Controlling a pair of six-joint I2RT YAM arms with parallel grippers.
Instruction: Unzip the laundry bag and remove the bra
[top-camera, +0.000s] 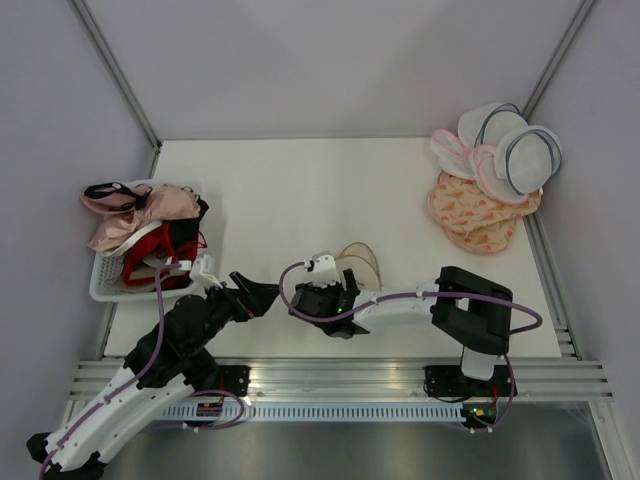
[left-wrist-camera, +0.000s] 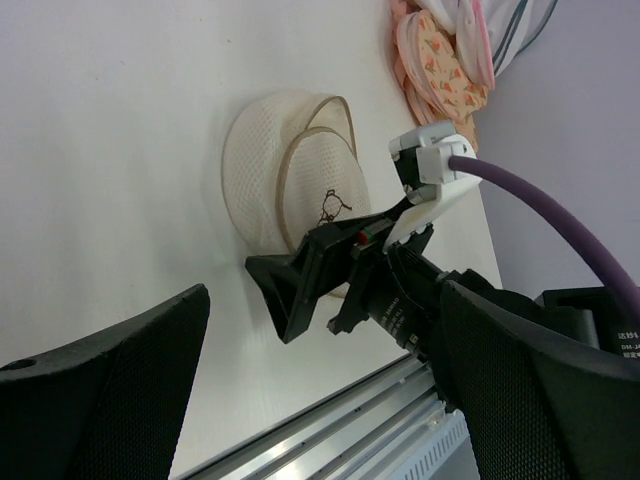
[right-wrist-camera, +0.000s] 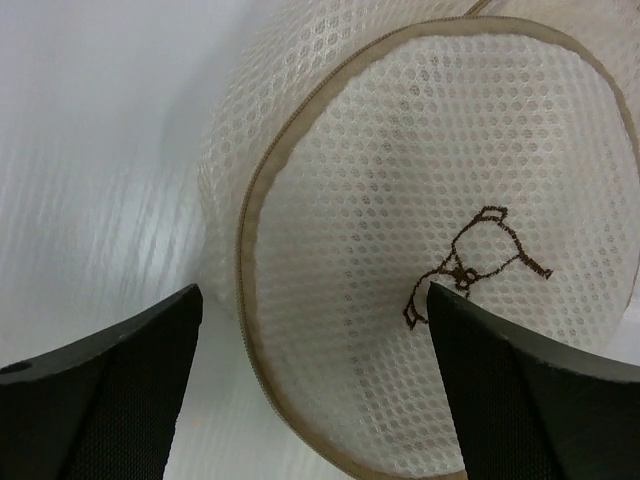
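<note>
The laundry bag (top-camera: 362, 262) is a round cream mesh pouch with beige trim and a small dark bra drawing, lying on the white table in front of the arms. It also shows in the left wrist view (left-wrist-camera: 275, 170) and fills the right wrist view (right-wrist-camera: 420, 220). No bra shows through its mesh. My right gripper (top-camera: 338, 285) is open just above the bag's near rim, its jaws (right-wrist-camera: 315, 400) spread to either side. My left gripper (top-camera: 262, 295) is open and empty, left of the right gripper (left-wrist-camera: 300, 290). A dusty pink bra (top-camera: 112, 200) with black straps lies on top of the basket.
A white basket (top-camera: 100, 285) at the left edge holds several bras, one of them red (top-camera: 150, 245). A pile of white and pink patterned bags (top-camera: 490, 190) lies at the back right and shows in the left wrist view (left-wrist-camera: 450, 60). A metal rail (top-camera: 330, 375) runs along the near edge.
</note>
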